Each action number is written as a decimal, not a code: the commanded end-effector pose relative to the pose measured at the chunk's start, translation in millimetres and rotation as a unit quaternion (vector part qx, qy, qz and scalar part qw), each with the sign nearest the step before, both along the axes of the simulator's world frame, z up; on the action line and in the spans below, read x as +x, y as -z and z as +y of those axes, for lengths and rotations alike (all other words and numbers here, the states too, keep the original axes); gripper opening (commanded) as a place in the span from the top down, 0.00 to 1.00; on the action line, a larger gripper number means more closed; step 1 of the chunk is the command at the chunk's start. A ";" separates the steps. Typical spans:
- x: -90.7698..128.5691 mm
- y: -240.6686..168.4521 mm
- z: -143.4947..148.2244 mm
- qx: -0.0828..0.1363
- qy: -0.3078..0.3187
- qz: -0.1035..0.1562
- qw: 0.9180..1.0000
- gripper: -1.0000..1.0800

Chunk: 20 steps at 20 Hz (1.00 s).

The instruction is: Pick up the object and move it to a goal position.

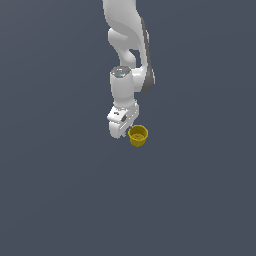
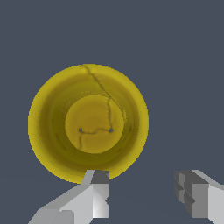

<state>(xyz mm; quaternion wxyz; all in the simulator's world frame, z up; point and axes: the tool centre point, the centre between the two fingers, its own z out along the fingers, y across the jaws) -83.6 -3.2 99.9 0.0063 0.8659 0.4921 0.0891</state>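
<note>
The plain grey surface fills both views and carries only one thing. Above it the white arm reaches down from the twelve o'clock edge of the exterior view, its wrist pointing nearly straight down. The fingers stand apart, gripping nothing; in the wrist view both tips show with bare surface between them. The yellow pot stands upright just beside them, at about four o'clock from the tips in the exterior view, mouth up.

In the wrist view one fingertip overlaps the pot's flared rim, while the other lies well clear, so the gap is off-centre. To grasp well, I judge the hand should shift sideways until one side of the pot's rim sits midway between the tips, then descend with one finger inside the pot and one outside and close on the wall.
</note>
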 end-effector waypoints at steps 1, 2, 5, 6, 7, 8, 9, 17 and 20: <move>-9.5 2.8 5.3 0.003 -0.044 -0.011 0.999 0.38; -13.3 3.5 7.8 0.004 -0.062 -0.016 0.998 0.38; -24.6 4.8 15.7 0.009 -0.113 -0.031 0.993 0.38; -28.2 4.9 18.4 0.010 -0.129 -0.037 0.991 0.38; -31.6 4.8 21.0 0.011 -0.144 -0.042 0.989 0.38; -34.8 4.7 23.5 0.013 -0.159 -0.047 0.986 0.38; -37.8 4.4 26.0 0.014 -0.172 -0.052 0.984 0.38; -55.2 1.0 40.6 0.020 -0.246 -0.082 0.965 0.38; -58.5 0.0 43.5 0.021 -0.260 -0.088 0.961 0.38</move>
